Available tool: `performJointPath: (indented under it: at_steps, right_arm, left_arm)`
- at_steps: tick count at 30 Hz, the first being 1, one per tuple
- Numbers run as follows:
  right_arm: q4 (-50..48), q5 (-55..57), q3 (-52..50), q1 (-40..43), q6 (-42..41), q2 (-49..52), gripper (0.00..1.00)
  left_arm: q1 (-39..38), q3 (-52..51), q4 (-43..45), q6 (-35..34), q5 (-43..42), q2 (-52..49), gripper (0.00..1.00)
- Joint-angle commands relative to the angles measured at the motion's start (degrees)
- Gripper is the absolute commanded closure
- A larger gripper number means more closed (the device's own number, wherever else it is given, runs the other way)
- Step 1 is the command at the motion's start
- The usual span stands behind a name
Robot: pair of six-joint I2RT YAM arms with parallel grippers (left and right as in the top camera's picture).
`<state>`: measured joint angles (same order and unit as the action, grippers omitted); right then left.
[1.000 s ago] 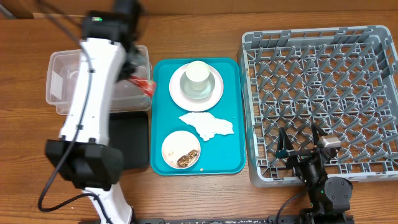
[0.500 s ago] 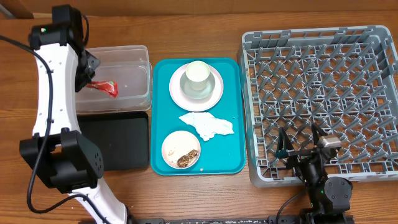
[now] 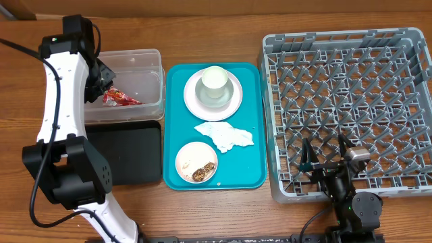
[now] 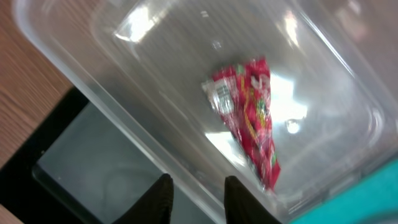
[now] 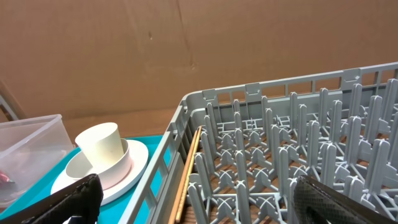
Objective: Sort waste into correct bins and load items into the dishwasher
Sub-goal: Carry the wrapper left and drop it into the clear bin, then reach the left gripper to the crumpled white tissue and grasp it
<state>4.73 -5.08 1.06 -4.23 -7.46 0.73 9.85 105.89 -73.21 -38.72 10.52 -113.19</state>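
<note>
Hovering above the clear tub [image 3: 145,75], left gripper [image 4: 196,198] is jaws apart, red wrapper [image 4: 249,118] loose inside; it should lift straight up, right gripper [image 5: 199,205] wide open.

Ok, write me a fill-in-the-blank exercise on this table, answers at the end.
The red wrapper lies inside the clear plastic ____.
The cup stands on the round white ____.
The crumpled napkin lies on the ____ serving tray.
Missing words: tub; plate; teal.
</note>
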Motion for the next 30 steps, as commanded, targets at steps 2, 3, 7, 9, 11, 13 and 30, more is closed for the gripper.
performJointPath:
  at_steps: [2,3,7,9,11,13,30]
  right_arm:
    - [-0.33,0.55,-0.61,-0.2,-0.07,-0.57,0.0]
    - [-0.33,0.55,-0.61,-0.2,-0.07,-0.57,0.0]
    - [-0.31,0.55,-0.61,-0.2,-0.07,-0.57,0.0]
    - [-0.33,0.55,-0.61,-0.2,-0.07,-0.57,0.0]
    - [-0.33,0.55,-0.61,-0.2,-0.07,-0.57,0.0]
    - [-0.33,0.55,-0.61,-0.2,-0.07,-0.57,0.0]
    - [-0.33,0.55,-0.61,-0.2,-0.07,-0.57,0.0]
  left_arm:
    - [-3.15,4.55,-2.16,5.33,-6.67,1.62,0.73]
    - [-4.24,5.46,-2.84,6.58,-7.96,2.03,0.73]
    - [-9.4,7.06,-4.79,11.45,-13.42,3.69,0.73]
    - [-12.37,7.06,-6.38,11.93,-15.65,3.91,0.72]
    - [-15.45,6.86,-8.31,11.93,-18.32,3.78,0.71]
    - [-18.88,5.9,-9.29,11.87,-20.41,3.78,0.62]
    - [-48.26,-9.16,4.37,9.77,-9.03,3.78,0.43]
